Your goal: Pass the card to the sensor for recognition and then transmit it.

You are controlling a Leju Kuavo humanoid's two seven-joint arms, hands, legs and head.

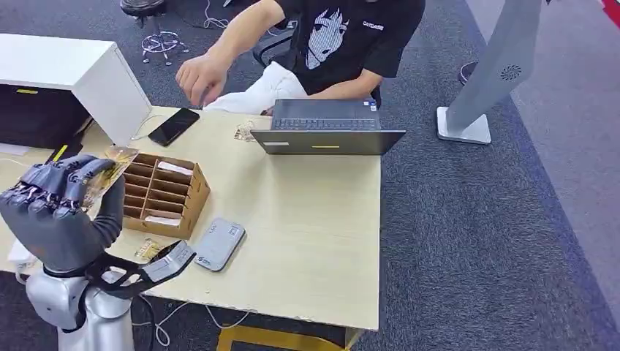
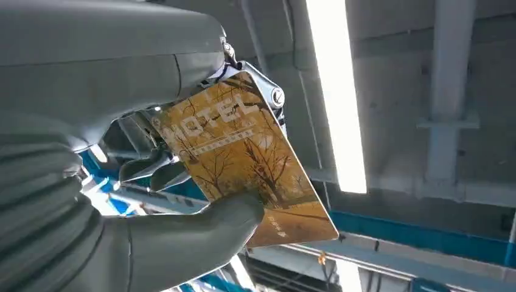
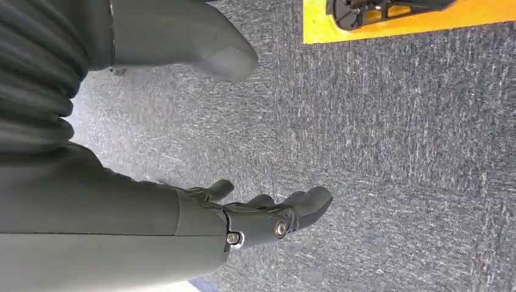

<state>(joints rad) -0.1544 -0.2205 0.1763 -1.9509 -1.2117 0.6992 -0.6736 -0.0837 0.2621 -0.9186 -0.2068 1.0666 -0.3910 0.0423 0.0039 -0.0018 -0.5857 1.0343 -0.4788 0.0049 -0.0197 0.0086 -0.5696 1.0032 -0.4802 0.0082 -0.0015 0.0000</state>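
Right, I've got the card [image 2: 243, 164] up in the left robot hand [image 1: 62, 208], pinched between thumb and fingers; the wrist cam shows a yellow hotel-style print w/ the thumb pressed across its lower face. In the head view the card [image 1: 110, 170] sticks out past the fingertips, raised above the table [image 1: 307, 241] and just beside the cardboard organizer [image 1: 162, 194], not touching it. The right robot hand [image 3: 268, 213] hangs low over the carpet, fingers spread, holding nothing. The sensor [image 1: 219, 243] looks to be the flat grey pad near the front edge of the table, just beside the organizer's near corner; can't confirm that from the markings, too small. So my read: card is picked and lifted, recognition step not yet done. Next move calls for bringing the left arm down and toward the robot's right, flattening the card's face over the pad w/o clipping the organizer. Grip looks ok, but the card's free end is long, so it could pivot if it bumps anything. After that comes the handoff, prob. to the person [image 1: 343, 44] seated across the table behind the laptop [image 1: 325, 131], whose hand [image 1: 201, 77] is reaching out above the phone [image 1: 174, 126].
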